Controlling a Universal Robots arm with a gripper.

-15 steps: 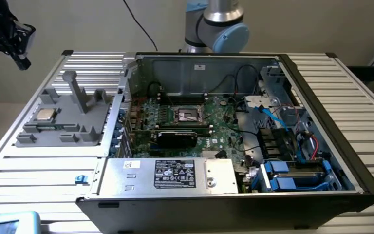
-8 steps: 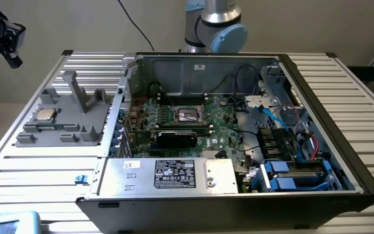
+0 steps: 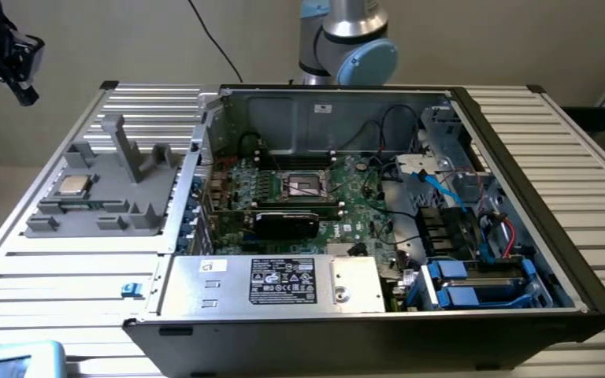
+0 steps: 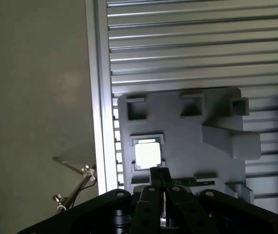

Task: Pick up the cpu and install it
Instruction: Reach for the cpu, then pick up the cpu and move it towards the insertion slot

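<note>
- Cpu (image 3: 75, 187) lies flat in a square recess of the grey fixture (image 3: 139, 211) on the slatted table (image 3: 61, 276). In the exterior view that is about 9 o'clock from the open computer case (image 3: 313, 126). Nothing touches it.
- Your gripper (image 3: 21, 88) hangs high, well apart from the cpu, around 11 o'clock from it in the exterior view.
- Wrist view: the fingers (image 4: 151, 200) are pressed together on nothing, with the cpu ahead of them.
- Progress, as I judge it: pickup not started and install not done, so the whole task is left.
- Socket (image 3: 305, 185) sits mid-case on the motherboard (image 3: 361, 209). It looks unfilled, but you cannot tell for sure.
- Case contents: the graphics card (image 3: 287, 223) is just at 6 o'clock of the socket. The power supply (image 3: 271, 281) is farther out at 6 o'clock. The blue drive bays (image 3: 471, 287) are near 4 o'clock, with loose cables between.
- Fixture contents: the cpu, plus a thin strip (image 3: 72, 206) in the slot just at 6 o'clock of it. Cannot tell what that is. The other recesses look vacant.
</note>
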